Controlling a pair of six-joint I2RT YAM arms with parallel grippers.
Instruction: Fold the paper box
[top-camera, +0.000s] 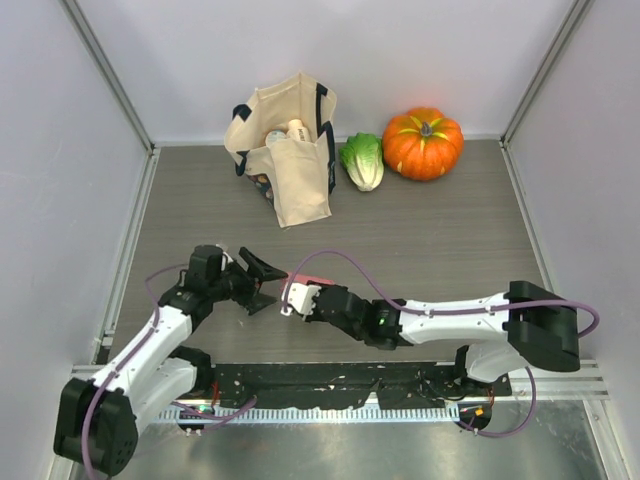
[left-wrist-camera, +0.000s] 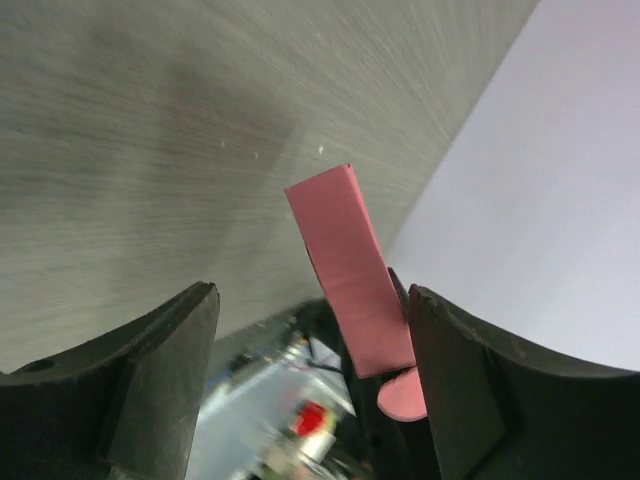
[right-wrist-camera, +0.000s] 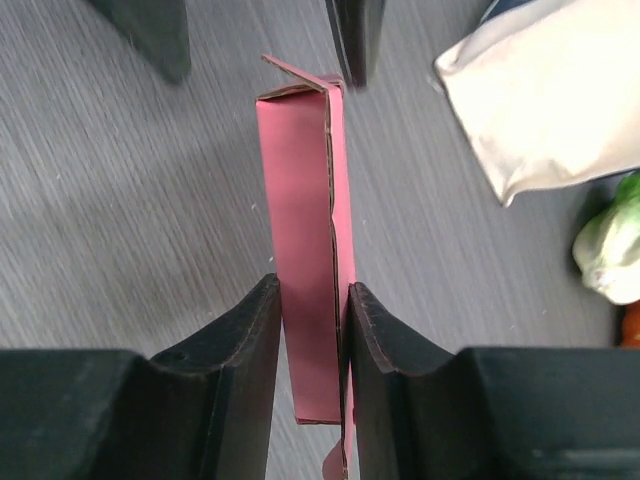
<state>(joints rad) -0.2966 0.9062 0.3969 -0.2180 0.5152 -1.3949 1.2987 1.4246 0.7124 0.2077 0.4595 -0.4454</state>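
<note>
1. Faintly, some print shows on the packets (top-camera: 285, 131) inside the cream canvas tote bag with dark handles (top-camera: 297, 175), but it is too small to read.
2. Reaching up from the near left corner, the left arm bends at the elbow and points its left gripper (top-camera: 265, 280) to the right, jaws wide apart.
3. Stretched low and leftwards across the near part of the grey wood-grain table (top-camera: 430, 240), the right arm ends in the right gripper (top-camera: 295, 297), whose jaws are clamped on the slim pink card box (top-camera: 310, 275).
4. From the right wrist, both black fingers (right-wrist-camera: 240, 340) press the box's long faces, with a small end flap open at the far tip.
5. From the left wrist, the box's free end stands between the spread left jaws, closer to one finger (left-wrist-camera: 450, 350); I cannot tell whether they touch.
6. Count: two arms, one pink box, one tote bag, one round orange pumpkin (top-camera: 423, 143) and one green leafy cabbage (top-camera: 363, 160) at the back.
</note>
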